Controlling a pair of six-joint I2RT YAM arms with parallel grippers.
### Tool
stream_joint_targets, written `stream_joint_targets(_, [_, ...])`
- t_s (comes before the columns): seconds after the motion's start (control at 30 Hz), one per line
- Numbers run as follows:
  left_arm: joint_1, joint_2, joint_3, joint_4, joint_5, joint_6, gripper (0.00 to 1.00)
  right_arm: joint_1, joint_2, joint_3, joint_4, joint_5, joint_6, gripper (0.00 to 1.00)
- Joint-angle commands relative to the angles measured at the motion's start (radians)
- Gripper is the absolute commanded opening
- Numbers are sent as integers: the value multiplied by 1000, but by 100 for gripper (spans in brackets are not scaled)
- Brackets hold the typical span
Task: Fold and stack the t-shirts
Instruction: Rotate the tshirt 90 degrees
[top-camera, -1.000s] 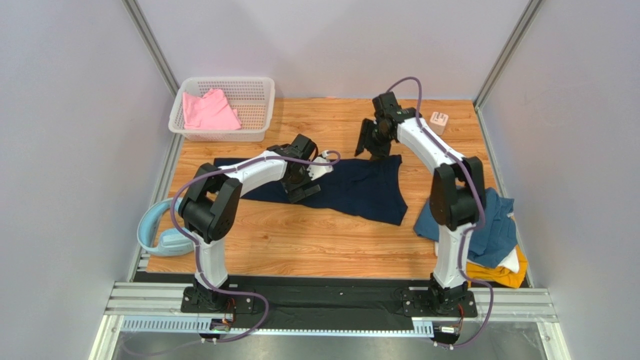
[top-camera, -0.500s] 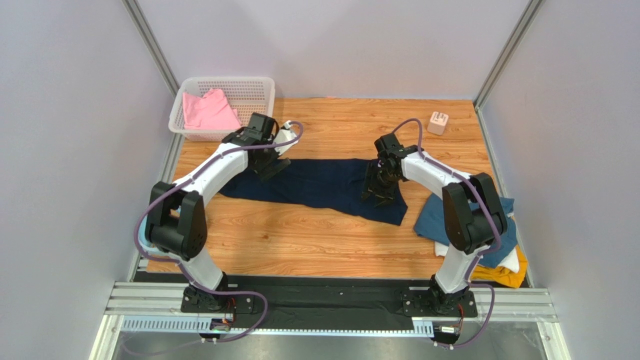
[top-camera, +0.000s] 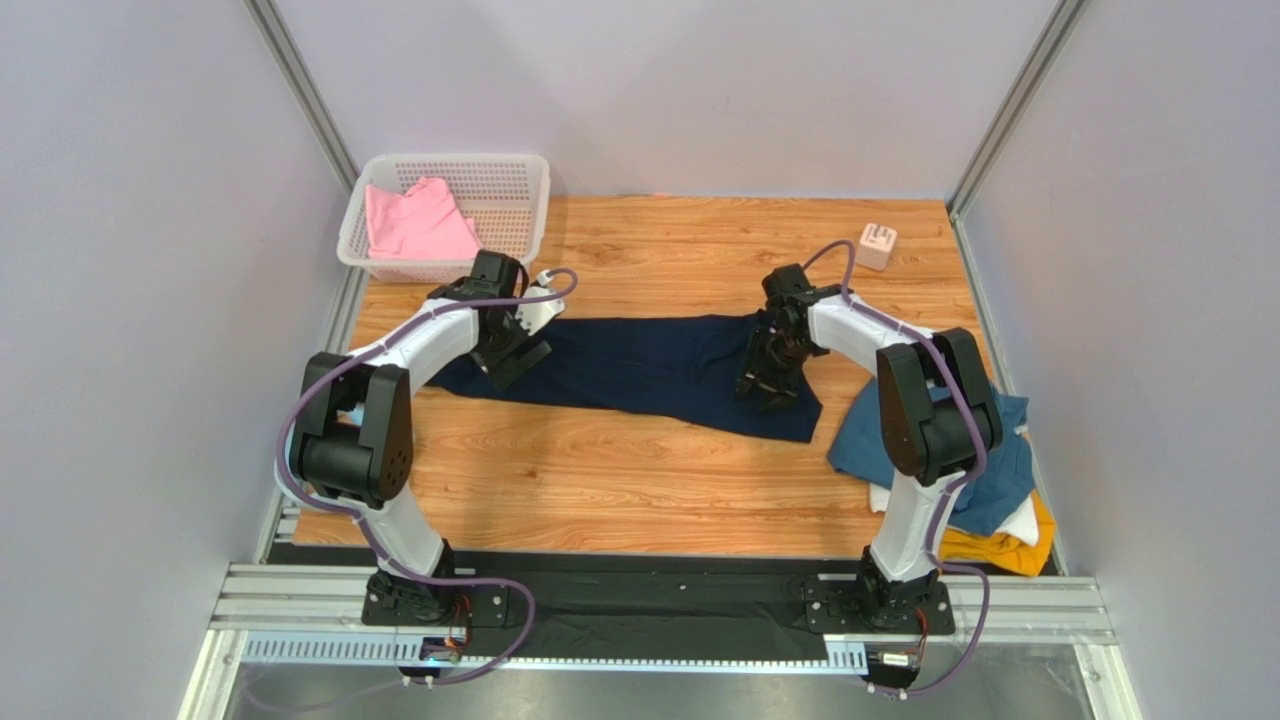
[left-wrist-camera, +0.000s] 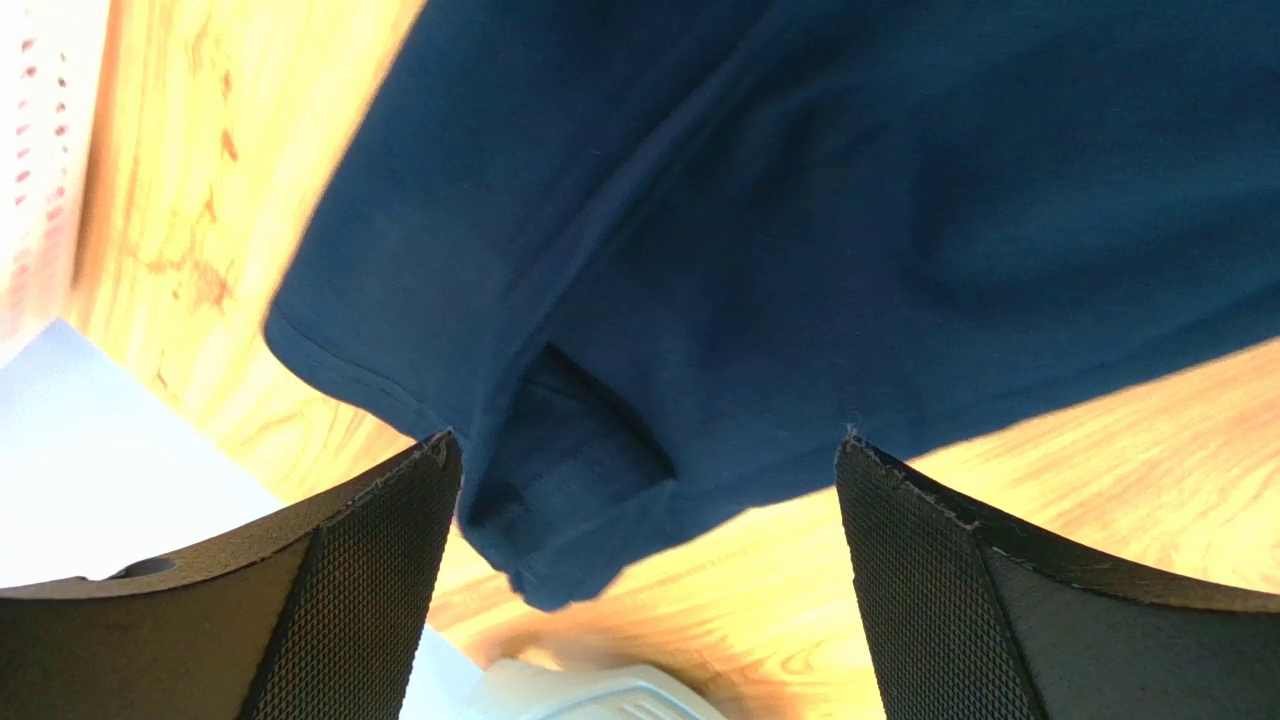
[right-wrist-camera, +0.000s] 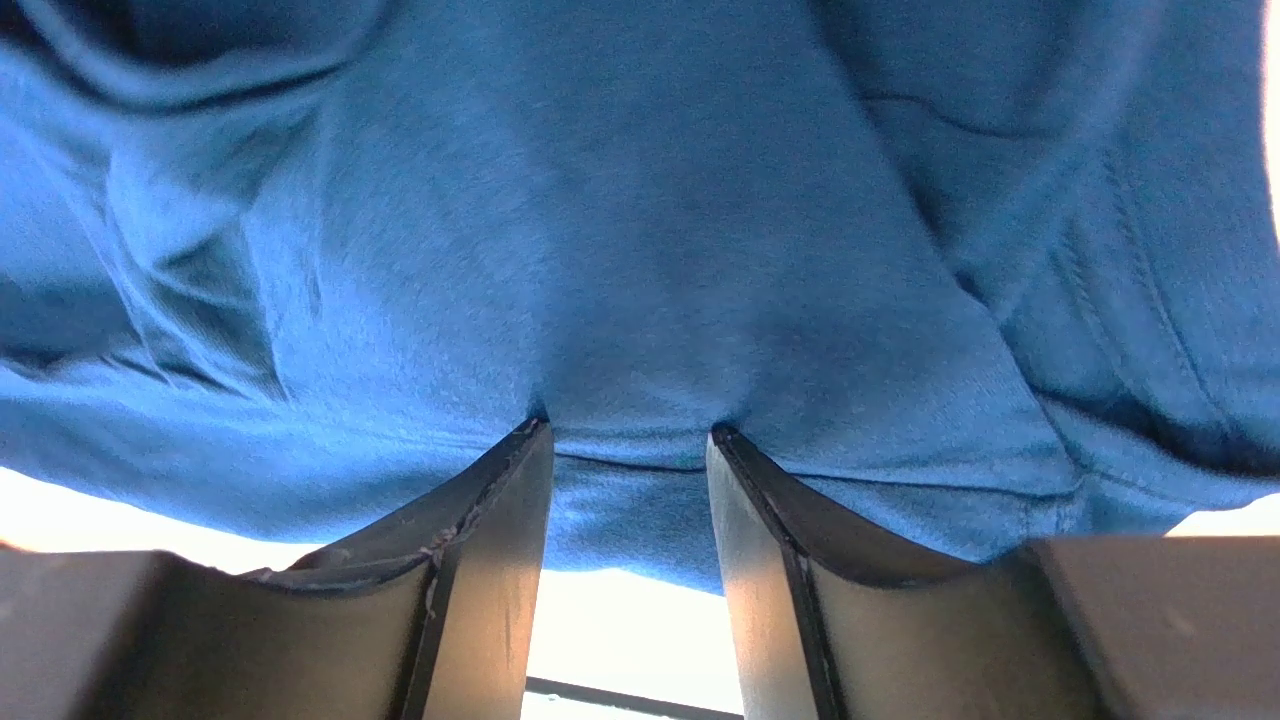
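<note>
Straddling both ends of the navy t-shirt (top-camera: 646, 368), which lies as a long strip across the middle of the table (top-camera: 601, 480), the arms look set for a fold. Left gripper (top-camera: 511, 357) is spread wide just above the left sleeve end, holding nothing. Right gripper (top-camera: 762, 386) has its jaws partway together astride the right hem; cannot tell if it bites cloth. Likely risks: a pinch catching only one layer would drag the strip askew or open it up. The left jaws could miss the thin edge and scrape wood. The right end lies near the teal t-shirt (top-camera: 984, 450) in the side pile, so a lift may snag it. Pink t-shirt (top-camera: 418, 222) sits in the basket (top-camera: 511, 192).
</note>
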Motion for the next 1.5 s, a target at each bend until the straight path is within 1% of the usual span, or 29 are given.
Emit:
stream_joint_targets(0.0, [-3,43,53,45,24,22,100,-86,-4,-17,-11,56,-7,49])
stream_joint_targets(0.13, [-6,126,154,10,55,5,100,-101,-5,7,-28,51,-18,49])
stream_joint_targets(0.2, [-15,169,199,-7,55,1,99,-107,18,47,-43,54,-21,49])
stream_joint_targets(0.3, [-38,194,208,-25,61,-4,99,-120,69,117,-54,42,-24,49])
stream_joint_targets(0.37, [-55,183,173,-25,64,-4,99,-130,109,174,-66,38,-29,49])
stream_joint_targets(0.4, [-68,178,159,-25,65,-5,99,-138,130,247,-83,36,-30,49])
stream_joint_targets(0.47, [-78,152,114,-27,81,-8,99,-144,212,339,-108,39,-46,49])
stream_joint_targets(0.5, [-85,143,98,-27,84,-10,99,-147,241,436,-144,41,-50,49])
stream_joint_targets(0.53, [-85,126,84,-36,94,-11,99,-150,312,499,-167,39,-64,49])
stream_joint_targets(0.57, [-88,119,57,-39,101,-11,99,-150,348,554,-190,35,-72,49])
stream_joint_targets(0.6, [-90,108,43,-41,108,-13,99,-153,389,667,-239,33,-78,49])
stream_joint_targets(0.63, [-95,90,12,-50,121,-16,99,-153,449,711,-255,31,-84,49])
stream_joint_targets(0.67, [-99,79,0,-55,127,-18,99,-160,481,751,-266,21,-85,49])
stream_joint_targets(0.7, [-105,67,-14,-59,131,-21,99,-163,506,825,-281,-4,-86,49])
stream_joint_targets(0.73, [-116,44,-40,-76,134,-25,99,-166,550,857,-283,-16,-87,49])
stream_joint_targets(0.77, [-122,30,-52,-88,166,-33,98,-170,572,893,-287,-22,-72,49])
stream_joint_targets(0.93, [-193,-64,-129,-142,219,-60,98,-187,684,1102,-289,-110,-50,48])
stream_joint_targets(1.07, [-268,-99,-118,-186,288,-103,98,-193,768,1215,-255,-173,-26,47])
stream_joint_targets(1.13, [-300,-92,-89,-208,323,-129,98,-195,787,1234,-226,-208,-1,47])
stream_joint_targets(1.27, [-398,-41,-11,-257,381,-166,98,-201,827,1283,-140,-269,43,46])
stream_joint_targets(1.33, [-427,-13,32,-285,443,-185,98,-201,845,1294,-113,-310,59,45])
stream_joint_targets(1.37, [-444,-6,44,-294,470,-191,98,-206,848,1294,-71,-327,62,45])
stream_joint_targets(1.4, [-475,14,69,-314,517,-194,99,-204,848,1293,-54,-361,65,45])
stream_joint_targets(1.47, [-503,39,89,-335,559,-199,99,-206,844,1293,-2,-377,72,46])
